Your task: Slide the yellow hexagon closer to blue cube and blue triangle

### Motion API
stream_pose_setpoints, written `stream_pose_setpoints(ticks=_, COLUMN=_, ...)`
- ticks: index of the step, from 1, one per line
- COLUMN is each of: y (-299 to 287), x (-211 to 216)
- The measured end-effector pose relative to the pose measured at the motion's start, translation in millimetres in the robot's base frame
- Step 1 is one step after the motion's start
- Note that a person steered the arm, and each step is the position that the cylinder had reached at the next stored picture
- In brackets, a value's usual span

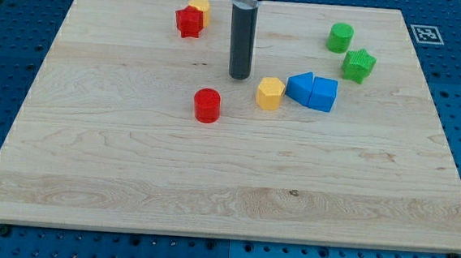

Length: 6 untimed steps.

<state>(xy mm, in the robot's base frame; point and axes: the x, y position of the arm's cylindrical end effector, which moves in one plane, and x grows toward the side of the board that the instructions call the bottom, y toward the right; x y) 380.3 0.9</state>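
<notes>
Yellow and six-sided, the yellow hexagon point(270, 93) is a small block that stands flat on the wooden board point(129, 179), a little to the view's right of the board's centre. Its top face is lighter than its sides. Just beside it, to the view's right, is the blue triangle, and the blue cube touches that triangle on its far side. Between the hexagon and the triangle I see only a very thin gap, and I cannot tell if they touch.

My tip point(240, 77) rests on the board up and to the view's left of the hexagon, near it but apart from it. The arm has no claw, only the dark rod, so nothing is gripped. The rod's upper part is cut off by the view's top.

At the view's top left, a yellow block point(200, 9) is half hidden behind a red star-like block point(188, 21), so its shape is not clear. A red cylinder point(207, 105) stands to the view's left of the hexagon, well apart. A green cylinder point(340, 37) and a green star point(359, 65) are at the view's upper right. No block stands between my tip and the hexagon.
</notes>
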Motion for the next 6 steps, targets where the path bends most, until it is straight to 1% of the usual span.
stream_pose_setpoints(ticks=1, y=0, x=13)
stream_pose_setpoints(ticks=2, y=1, x=38)
stream_pose_setpoints(ticks=3, y=23, x=52)
stream_pose_setpoints(ticks=4, y=66, x=53)
stream_pose_setpoints(ticks=5, y=91, x=68)
stream_pose_setpoints(ticks=6, y=97, x=88)
